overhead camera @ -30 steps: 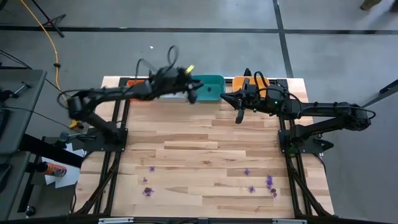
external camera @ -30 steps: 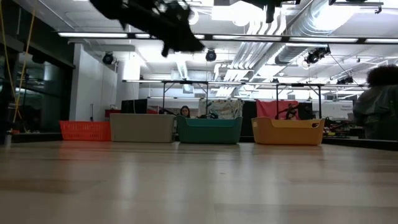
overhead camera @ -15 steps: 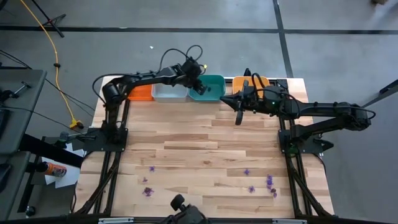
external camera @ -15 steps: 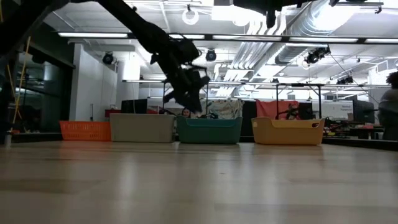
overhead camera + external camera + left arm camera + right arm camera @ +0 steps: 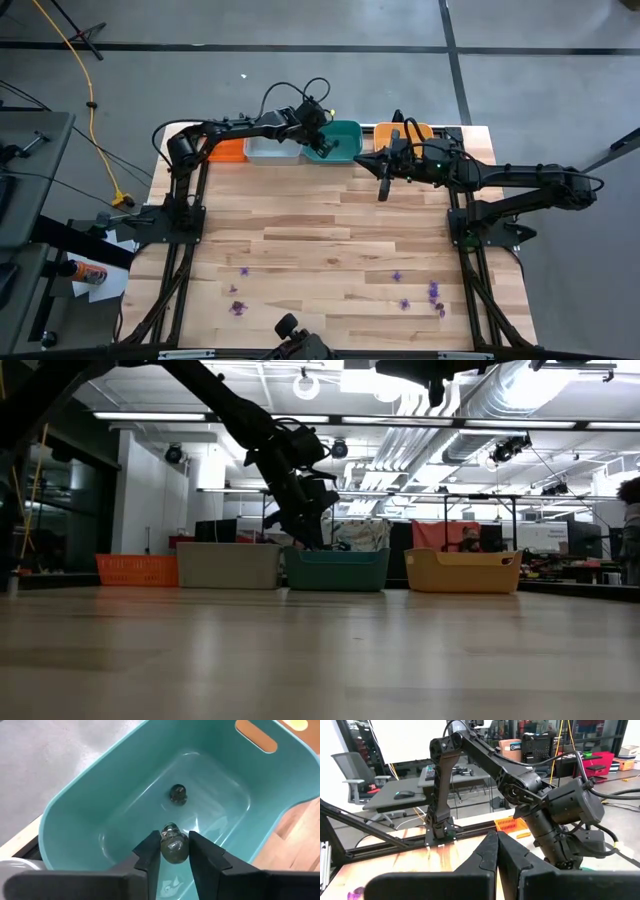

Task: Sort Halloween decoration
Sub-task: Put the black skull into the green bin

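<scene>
Hanging over the teal plastic tray [image 5: 90, 815] at the table's far edge, the left gripper [image 5: 173, 851] pinches a small dark rounded trinket [image 5: 173, 845] between its fingers, with a second dark trinket [image 5: 177, 793] lying on the tray floor below. The right gripper [image 5: 384, 188] waits with fingers pressed together just in front of the orange tray [image 5: 417, 128]. Tiny purple trinkets [image 5: 404, 303] lie scattered along the wooden table's [image 5: 320, 230] near side.
</scene>
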Available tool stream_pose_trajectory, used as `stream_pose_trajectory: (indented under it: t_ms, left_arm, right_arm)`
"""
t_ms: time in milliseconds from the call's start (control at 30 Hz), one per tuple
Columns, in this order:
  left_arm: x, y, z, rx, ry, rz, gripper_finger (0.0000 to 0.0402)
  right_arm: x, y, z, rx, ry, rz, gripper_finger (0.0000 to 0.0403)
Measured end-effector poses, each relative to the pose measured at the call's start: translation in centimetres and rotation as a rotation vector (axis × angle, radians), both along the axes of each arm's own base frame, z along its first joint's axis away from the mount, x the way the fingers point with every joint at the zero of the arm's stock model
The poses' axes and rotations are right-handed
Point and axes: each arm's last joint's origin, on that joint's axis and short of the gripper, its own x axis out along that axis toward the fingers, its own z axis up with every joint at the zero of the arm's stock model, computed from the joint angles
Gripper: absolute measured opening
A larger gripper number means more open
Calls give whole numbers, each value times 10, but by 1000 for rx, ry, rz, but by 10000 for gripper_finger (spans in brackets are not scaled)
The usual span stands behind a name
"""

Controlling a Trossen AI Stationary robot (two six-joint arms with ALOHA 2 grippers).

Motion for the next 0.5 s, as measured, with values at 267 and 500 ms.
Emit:
stream_pose_trajectory:
  t_ms: [267,500]
  left_arm:
    - [-1,-1,5,7,-16,-4,158]
    - [-11,-6,43,34,-102,-102,185]
  right_arm:
    - [0,0,0,0,0,1,0]
    - [0,0,0,-3,4,0,0]
